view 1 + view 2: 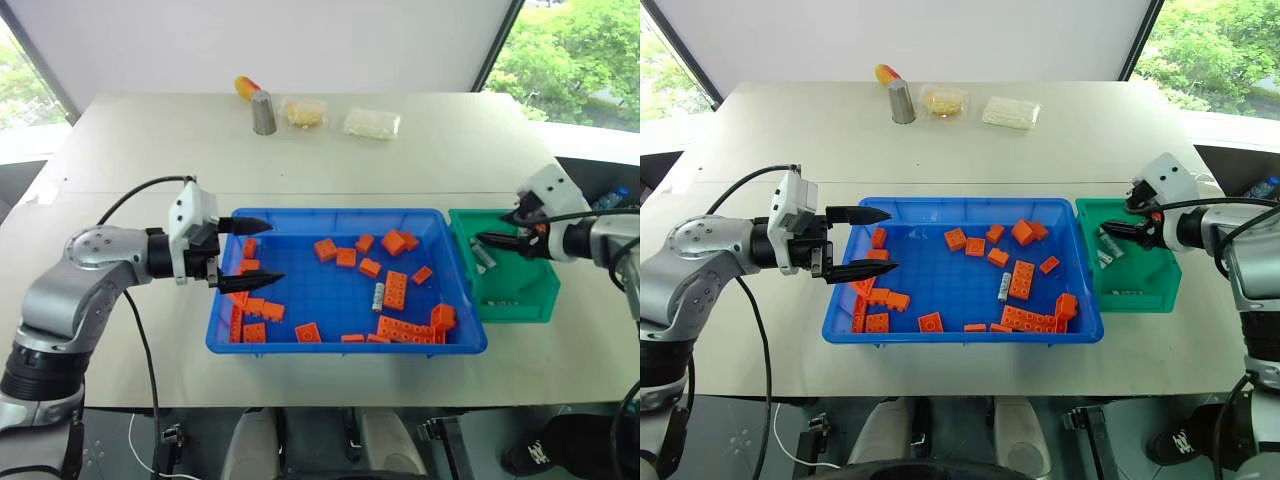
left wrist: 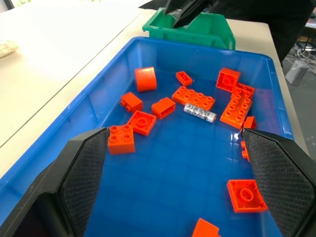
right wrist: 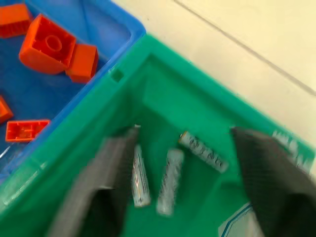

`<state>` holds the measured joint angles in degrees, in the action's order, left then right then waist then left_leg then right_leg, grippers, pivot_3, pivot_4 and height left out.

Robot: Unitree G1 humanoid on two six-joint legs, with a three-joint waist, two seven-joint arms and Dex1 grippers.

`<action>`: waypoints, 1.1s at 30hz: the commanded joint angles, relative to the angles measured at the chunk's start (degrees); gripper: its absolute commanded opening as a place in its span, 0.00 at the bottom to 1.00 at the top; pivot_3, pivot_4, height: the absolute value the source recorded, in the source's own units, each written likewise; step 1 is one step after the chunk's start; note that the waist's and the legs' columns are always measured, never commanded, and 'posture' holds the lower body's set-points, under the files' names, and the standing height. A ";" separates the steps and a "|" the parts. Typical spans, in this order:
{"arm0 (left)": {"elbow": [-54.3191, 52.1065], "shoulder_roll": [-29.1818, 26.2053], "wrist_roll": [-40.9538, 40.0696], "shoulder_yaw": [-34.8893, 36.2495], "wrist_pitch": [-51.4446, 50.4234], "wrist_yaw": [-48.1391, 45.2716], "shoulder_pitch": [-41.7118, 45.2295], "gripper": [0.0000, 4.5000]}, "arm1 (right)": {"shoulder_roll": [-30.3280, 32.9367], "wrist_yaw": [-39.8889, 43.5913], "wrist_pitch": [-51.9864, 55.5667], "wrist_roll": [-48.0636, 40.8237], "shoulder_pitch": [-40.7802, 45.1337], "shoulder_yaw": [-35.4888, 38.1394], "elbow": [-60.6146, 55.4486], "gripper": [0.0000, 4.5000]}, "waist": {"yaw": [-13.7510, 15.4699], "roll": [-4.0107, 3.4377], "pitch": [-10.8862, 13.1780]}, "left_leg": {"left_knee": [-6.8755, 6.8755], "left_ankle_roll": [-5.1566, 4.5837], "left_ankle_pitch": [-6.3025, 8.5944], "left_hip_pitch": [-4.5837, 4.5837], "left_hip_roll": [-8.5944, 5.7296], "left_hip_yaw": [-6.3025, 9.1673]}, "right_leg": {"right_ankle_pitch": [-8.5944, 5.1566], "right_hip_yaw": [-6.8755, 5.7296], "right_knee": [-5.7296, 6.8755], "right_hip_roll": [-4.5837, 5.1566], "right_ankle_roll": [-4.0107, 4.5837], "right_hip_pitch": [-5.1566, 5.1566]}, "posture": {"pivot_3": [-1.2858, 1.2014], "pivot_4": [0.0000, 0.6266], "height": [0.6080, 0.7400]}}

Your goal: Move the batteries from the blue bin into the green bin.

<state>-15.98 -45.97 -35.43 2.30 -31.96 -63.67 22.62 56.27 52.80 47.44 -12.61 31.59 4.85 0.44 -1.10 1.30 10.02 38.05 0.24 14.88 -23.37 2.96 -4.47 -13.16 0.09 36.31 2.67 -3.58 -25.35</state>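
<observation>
At the table's far edge I see a metal cup point(image 1: 264, 113) and two clear food packets point(image 1: 371, 123). Orange bricks point(image 1: 395, 290) crowd the blue bin point(image 1: 330, 345); one battery point(image 1: 378, 296) lies among them, mid-bin, well apart from my left gripper point(image 1: 252, 254), which hovers spread and empty over the bin's left end. My right gripper point(image 3: 180, 177) hangs parted, holding nothing, over the green bin point(image 3: 163, 84). Three batteries point(image 3: 169, 181) lie inside, between its fingers.

Print marks the batteries point(image 3: 203, 148) and green bin point(image 3: 163, 94) label; none legible.
</observation>
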 commanded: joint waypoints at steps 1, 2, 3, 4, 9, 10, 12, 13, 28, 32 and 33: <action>-1.28 -0.06 0.16 0.51 0.96 -0.22 0.27 1.00 | 0.35 6.48 -2.33 -4.98 7.66 -0.08 -2.68 0.65 | -0.04 -0.02 0.01 | 0.00 0.00 0.00 0.00 0.00 0.00 | 0.00 0.01 0.00 0.00 0.00 -0.01 | 0.52 0.24 1.00; -1.41 -0.11 0.13 0.59 0.94 -0.21 0.14 1.00 | 0.54 9.63 -2.67 -6.32 8.60 -1.56 -4.01 0.65 | 0.07 -0.02 0.01 | -0.01 0.00 0.00 0.00 0.00 0.02 | 0.00 0.00 0.00 -0.01 0.00 -0.01 | 0.52 0.24 1.00; -1.50 -0.14 0.09 0.64 0.90 -0.19 0.06 1.00 | 0.79 12.43 -3.04 -7.22 9.05 -3.30 -5.43 0.65 | 0.18 0.00 0.00 | -0.02 0.00 0.00 0.00 0.01 0.06 | 0.00 -0.02 0.00 -0.04 0.00 0.00 | 0.52 0.24 1.00; -1.56 -0.16 0.12 0.64 0.91 -0.17 -0.03 1.00 | 1.02 15.32 -3.82 -7.65 9.28 -5.64 -7.07 0.65 | 0.30 0.01 0.00 | -0.05 -0.01 0.01 0.00 0.03 0.09 | 0.00 -0.05 0.00 -0.04 -0.01 0.01 | 0.52 0.24 1.00; -1.72 0.06 0.32 0.34 0.87 0.22 0.10 1.00 | 0.56 24.26 -11.14 -4.82 9.80 -16.43 -9.87 0.65 | 0.50 0.00 0.00 | 0.00 -0.05 0.03 -0.08 0.00 0.05 | -0.02 -0.07 -0.06 0.05 -0.02 0.01 | 0.52 0.24 1.00; -1.83 0.14 0.36 0.28 0.87 0.38 0.12 1.00 | -0.01 24.74 -11.84 -3.79 10.27 -18.40 -9.40 0.65 | 0.45 0.01 0.00 | 0.03 -0.05 0.03 -0.09 -0.02 0.02 | -0.02 -0.06 -0.06 0.09 -0.02 0.02 | 0.52 0.24 1.00; -2.11 0.24 0.34 0.34 0.80 0.63 0.03 1.00 | -1.03 25.41 -13.82 -1.27 10.92 -21.79 -8.25 0.65 | 0.40 0.01 0.00 | 0.10 -0.05 0.03 -0.09 -0.02 0.00 | -0.02 -0.05 -0.06 0.10 -0.02 0.04 | 0.52 0.24 1.00; -2.33 0.27 0.29 0.43 0.73 0.76 -0.10 1.00 | -1.30 25.35 -14.46 -0.17 10.93 -22.81 -7.80 0.65 | 0.40 0.01 0.00 | 0.10 -0.05 0.03 -0.09 -0.02 0.00 | -0.02 -0.05 -0.06 0.09 -0.02 0.03 | 0.52 0.24 1.00; -4.40 -0.84 -0.69 1.84 -0.32 1.96 -2.39 1.00 | -6.20 15.67 -0.03 2.99 5.92 -25.85 -15.29 0.99 | 0.47 0.01 0.00 | 0.09 -0.04 0.03 -0.07 -0.01 0.03 | -0.02 -0.06 -0.01 0.06 -0.01 0.02 | 0.52 0.24 1.00; -4.30 -0.65 -0.72 0.84 -0.30 1.24 -1.84 1.00 | -6.41 14.62 3.02 2.03 4.87 -26.36 -17.44 0.99 | 0.46 0.01 0.00 | 0.09 -0.04 0.03 -0.07 -0.01 0.04 | -0.01 -0.07 -0.01 0.05 -0.01 0.02 | 0.52 0.24 1.00; -4.28 -0.59 -0.71 0.51 -0.21 0.87 -1.64 1.00 | -6.36 14.46 3.66 1.87 4.40 -26.76 -18.06 0.99 | 0.46 0.01 0.00 | 0.09 -0.04 0.03 -0.07 -0.01 0.04 | -0.01 -0.06 -0.01 0.05 -0.01 0.02 | 0.52 0.24 1.00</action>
<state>-19.02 -46.14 -35.56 2.50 -32.29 -62.13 20.03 49.94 67.63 50.18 -10.06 36.16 -22.26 -15.20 -0.64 1.31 10.02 38.14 0.20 14.91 -23.45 2.95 -4.43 -13.18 0.02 36.30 2.72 -3.60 -25.33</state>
